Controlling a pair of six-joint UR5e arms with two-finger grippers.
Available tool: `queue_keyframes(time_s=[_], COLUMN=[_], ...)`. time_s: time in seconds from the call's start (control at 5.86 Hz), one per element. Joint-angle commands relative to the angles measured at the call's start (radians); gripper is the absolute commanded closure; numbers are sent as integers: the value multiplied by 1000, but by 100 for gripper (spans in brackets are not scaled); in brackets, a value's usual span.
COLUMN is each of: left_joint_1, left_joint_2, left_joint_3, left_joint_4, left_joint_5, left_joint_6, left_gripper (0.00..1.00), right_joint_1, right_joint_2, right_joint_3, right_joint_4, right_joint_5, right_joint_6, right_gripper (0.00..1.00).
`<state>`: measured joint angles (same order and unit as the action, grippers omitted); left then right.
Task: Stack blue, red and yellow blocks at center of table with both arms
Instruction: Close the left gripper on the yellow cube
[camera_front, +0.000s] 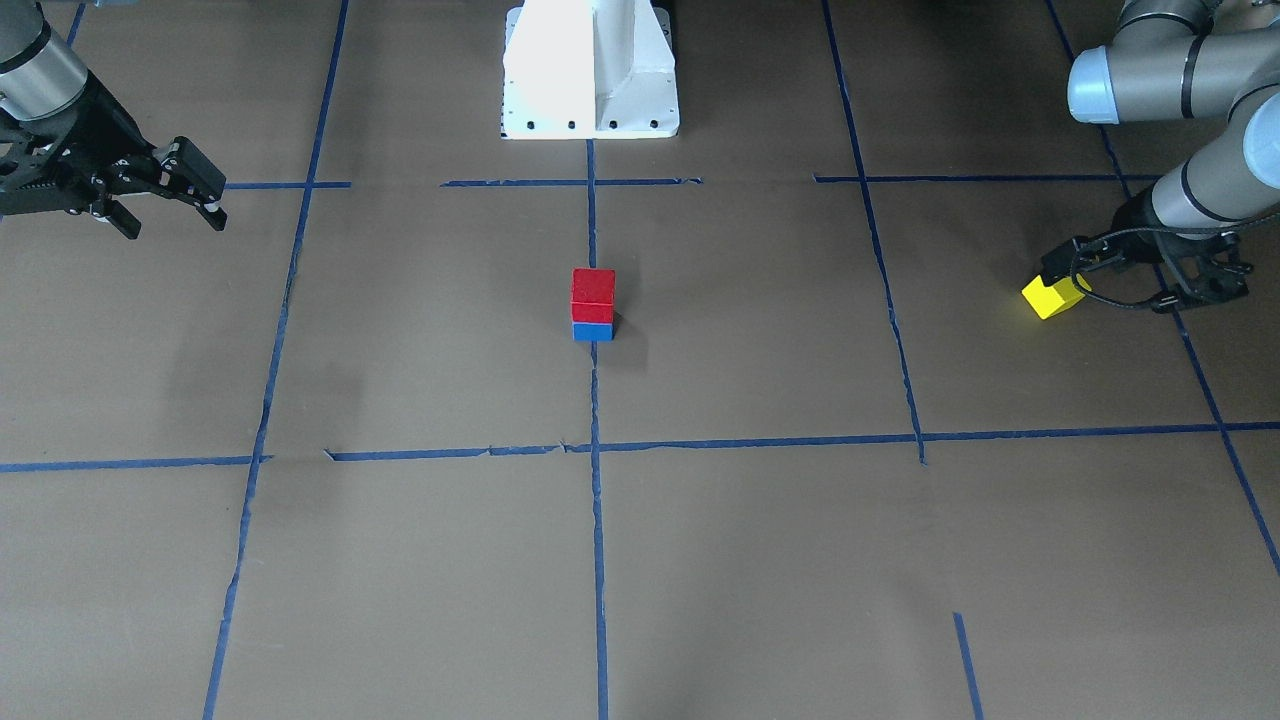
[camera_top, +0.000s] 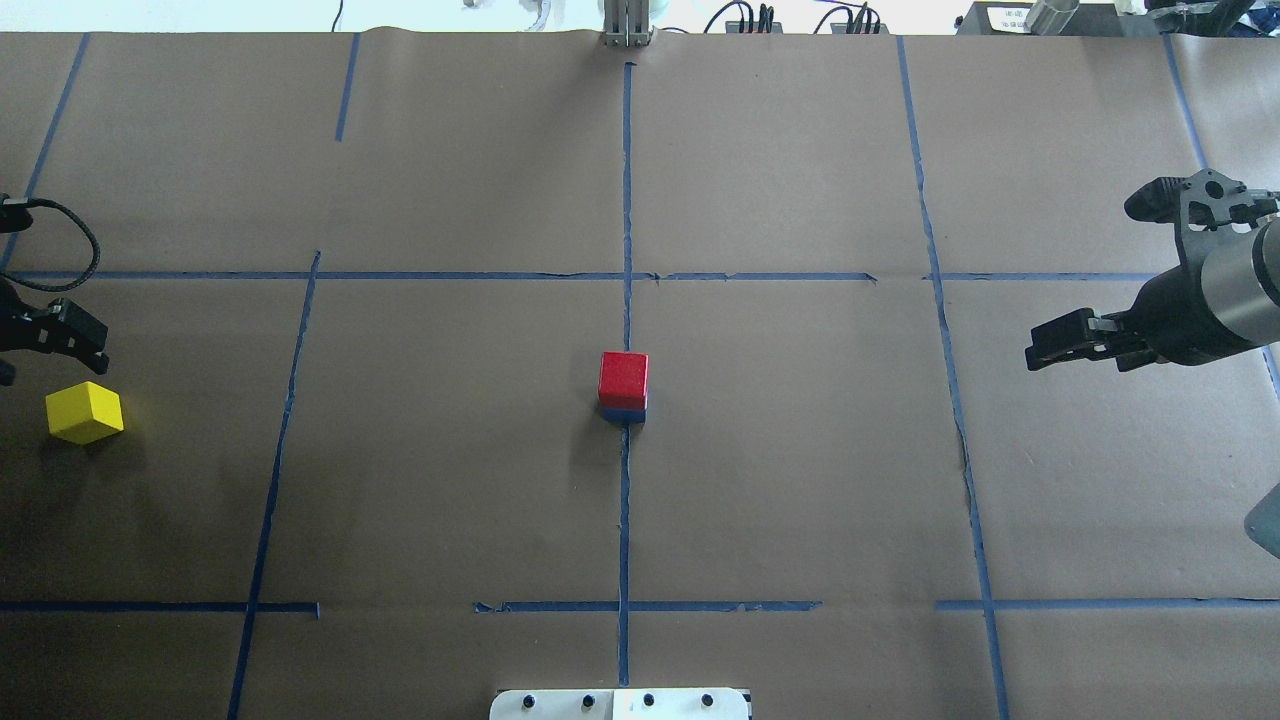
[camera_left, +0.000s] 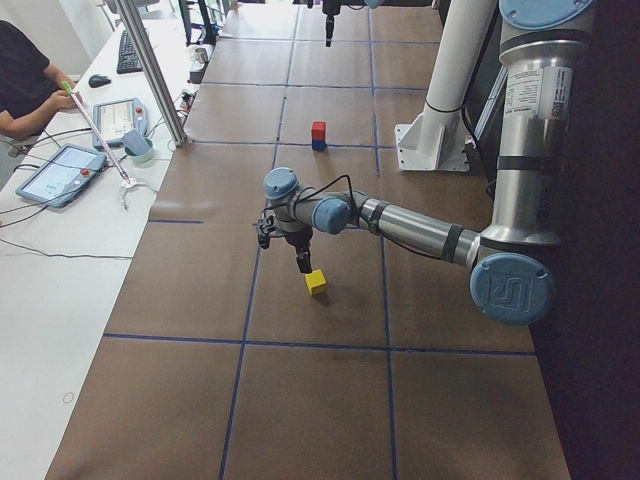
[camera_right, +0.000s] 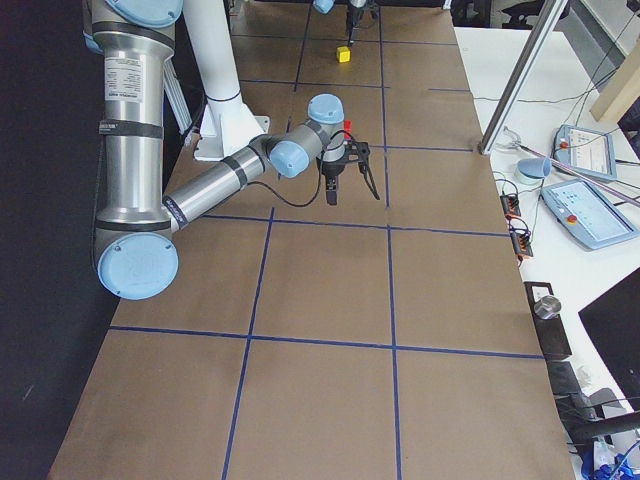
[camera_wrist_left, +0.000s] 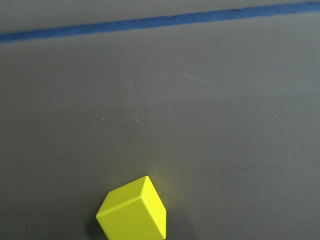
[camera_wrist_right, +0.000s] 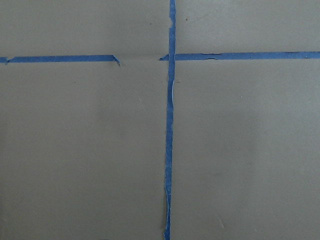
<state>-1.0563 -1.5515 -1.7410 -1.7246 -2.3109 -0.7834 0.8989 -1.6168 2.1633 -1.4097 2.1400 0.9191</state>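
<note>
A red block (camera_front: 593, 288) sits on a blue block (camera_front: 592, 331) at the table's centre; the stack also shows in the overhead view (camera_top: 623, 380). A yellow block (camera_top: 85, 412) lies alone on the table at my far left, turned at an angle, and shows in the front-facing view (camera_front: 1051, 296) and at the bottom of the left wrist view (camera_wrist_left: 133, 212). My left gripper (camera_front: 1112, 284) hovers just beside and above the yellow block, open and empty. My right gripper (camera_front: 172, 203) is open and empty, raised over the far right side of the table.
The table (camera_top: 800, 480) is covered in brown paper with a grid of blue tape lines (camera_top: 626, 200). The white robot base (camera_front: 590, 70) stands at the table's near edge. An operator and tablets (camera_left: 60, 170) are beyond the far edge.
</note>
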Motion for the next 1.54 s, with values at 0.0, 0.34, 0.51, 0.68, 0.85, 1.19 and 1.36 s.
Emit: queue_keyframes(time_s=[0.0, 0.34, 0.51, 0.68, 0.85, 1.19, 1.36], left_joint_1=[4, 1, 2, 4, 9, 10, 16], left_joint_2=[50, 51, 48, 48, 39, -14, -15], left_joint_3=[110, 101, 124, 130, 147, 210, 218], left_joint_4=[-293, -300, -305, -305, -303, -303, -305], left_joint_5=[-7, -140, -134, -131, -128, -130, -128], left_joint_6=[-237, -249, -246, -246, -246, -244, -240], left_gripper=[0, 0, 0, 0, 0, 0, 9], right_joint_1=[0, 0, 0, 0, 0, 0, 0], right_joint_2=[0, -2, -2, -3, -2, -3, -3], right_joint_3=[15, 30, 36, 36, 38, 53, 53], right_joint_4=[0, -2, -2, -2, -2, -3, -3], right_joint_5=[-2, -2, -2, -2, 0, 1, 1], right_joint_6=[7, 9, 10, 10, 10, 10, 10], right_gripper=[0, 0, 0, 0, 0, 0, 0])
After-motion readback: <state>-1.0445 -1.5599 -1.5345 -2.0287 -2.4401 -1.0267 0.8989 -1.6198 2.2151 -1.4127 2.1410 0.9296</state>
